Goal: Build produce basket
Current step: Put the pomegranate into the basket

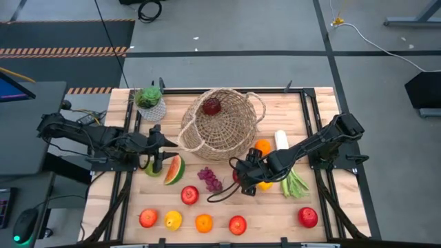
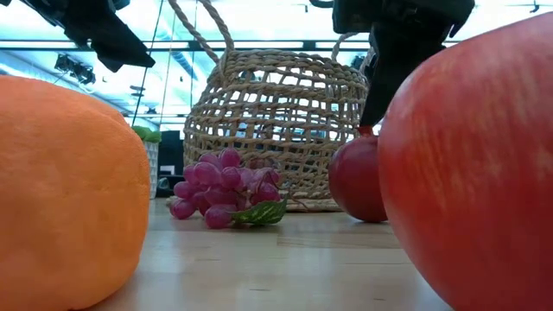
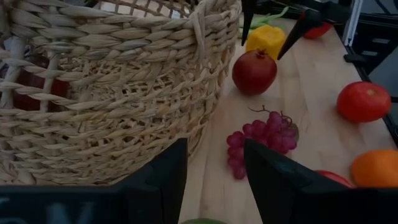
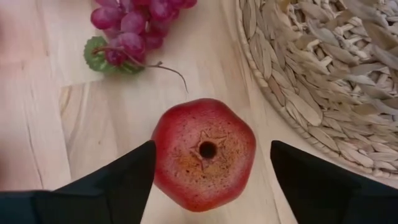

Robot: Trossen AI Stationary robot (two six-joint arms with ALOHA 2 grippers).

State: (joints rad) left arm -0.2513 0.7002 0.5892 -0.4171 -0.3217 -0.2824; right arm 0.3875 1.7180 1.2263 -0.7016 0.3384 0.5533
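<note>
Pomegranate, round and dark red (image 4: 204, 152), sits on the wooden table (image 4: 93, 124) between the two dark fingers of my right claw (image 4: 211, 177); they stand wide on either side, gaps showing, nothing gripped. Beside it lies the purple grape bunch (image 4: 140, 22); the tan woven wicker basket (image 1: 220, 124) is just beyond. My left claw (image 3: 214, 180) hovers half-open, empty, facing the basket's wall.

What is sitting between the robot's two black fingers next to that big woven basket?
A dark red round pomegranate stands on the wooden table between the right gripper's open fingers, untouched, beside the wicker basket. The right wrist view shows it.
</note>
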